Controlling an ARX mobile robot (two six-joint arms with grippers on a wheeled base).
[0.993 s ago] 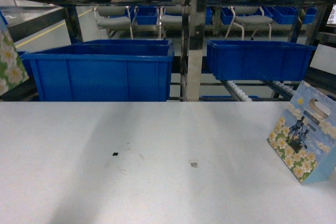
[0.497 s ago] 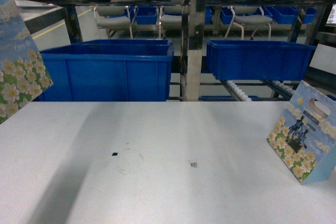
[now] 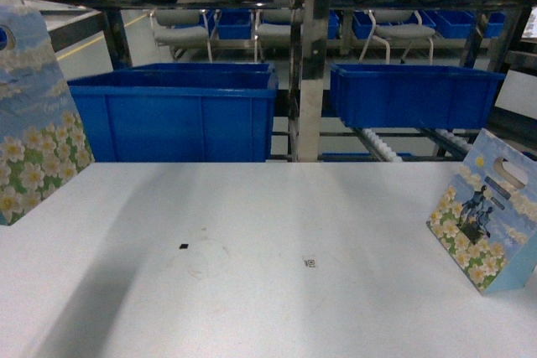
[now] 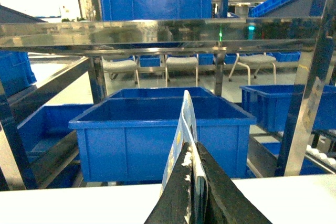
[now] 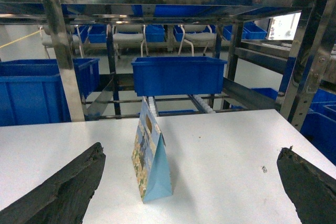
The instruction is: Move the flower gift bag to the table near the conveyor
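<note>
Flower gift bag (image 3: 38, 123): carried at the left edge of the head view, low over the table (image 3: 252, 291); whether its base touches cannot be told.
Left gripper (image 4: 193, 179): jaws narrow, pinched on the bag's top edge, which rises edge-on between them.
Right gripper (image 5: 189, 182): jaws spread wide and holding nothing; a second flowered bag (image 5: 149, 156) stands on the table ahead of them, apart.
Risk, release: let go while tilted or above the surface, the tall narrow bag likely topples.
Risk, grip: thin card may slip or crease.
Blue bin (image 3: 180, 111): behind the table edge.
Conveyor (image 3: 390, 147): roller lanes beyond; overshooting carries the bag off the far edge.
</note>
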